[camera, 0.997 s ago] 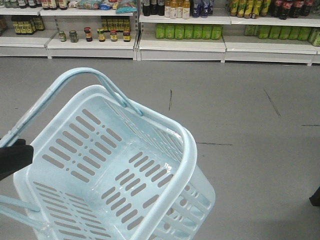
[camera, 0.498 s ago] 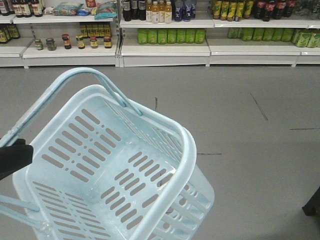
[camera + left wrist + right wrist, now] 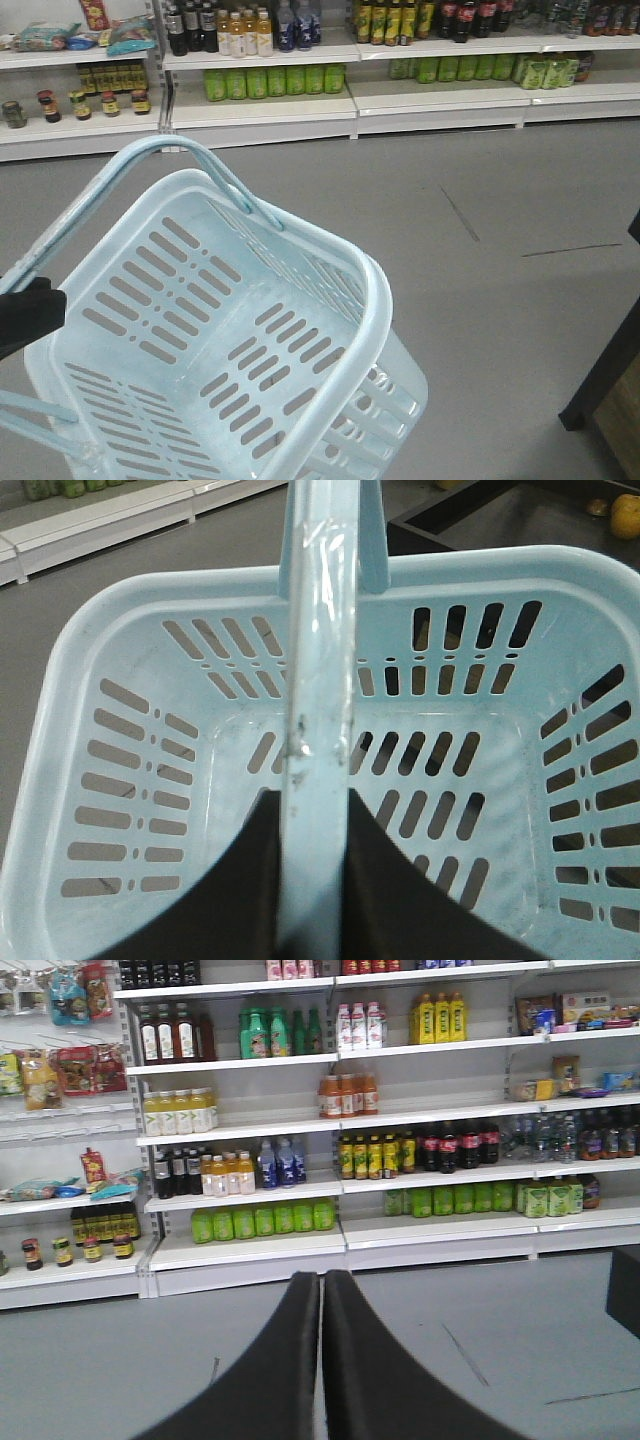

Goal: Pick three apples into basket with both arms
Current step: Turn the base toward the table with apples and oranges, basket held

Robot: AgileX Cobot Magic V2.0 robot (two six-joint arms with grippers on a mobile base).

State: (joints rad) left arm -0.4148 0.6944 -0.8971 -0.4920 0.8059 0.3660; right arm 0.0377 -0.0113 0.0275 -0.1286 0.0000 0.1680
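Far beyond the right fingers, white shop shelving (image 3: 250, 1250) across the whole back wall. Between shelving and fingers, grey floor (image 3: 500, 1330) marked with a few dark scuff lines.

Hanging under the left fingers, the pale blue basket (image 3: 230, 330). Tilted in the front view, with slotted bottom and sides open to the wrist camera directly below the fingertips. Past its far rim, ahead and to the right of the left fingers, part of a dark stand (image 3: 480, 520).

One hoop handle (image 3: 320, 680) running straight out from between the left fingers to the basket's far rim. A second handle (image 3: 35, 408) lower down, beneath the fingers in the front view.

Left gripper (image 3: 315, 798) clamped on the first handle, one black finger (image 3: 250, 880) pressed to each side of it, no gap to be seen. Right gripper (image 3: 322, 1278) closed on nothing, with two black fingers (image 3: 280, 1360) meeting tip to tip along a thin seam.

On the shelving, rows of bottles (image 3: 265, 1220) — green ones lowest, dark and orange ones above — and small jars (image 3: 60, 1250) off to the left of the right fingers. At the stand's edge, a small orange-yellow round fruit (image 3: 625, 518), too little of it in frame to tell its kind.
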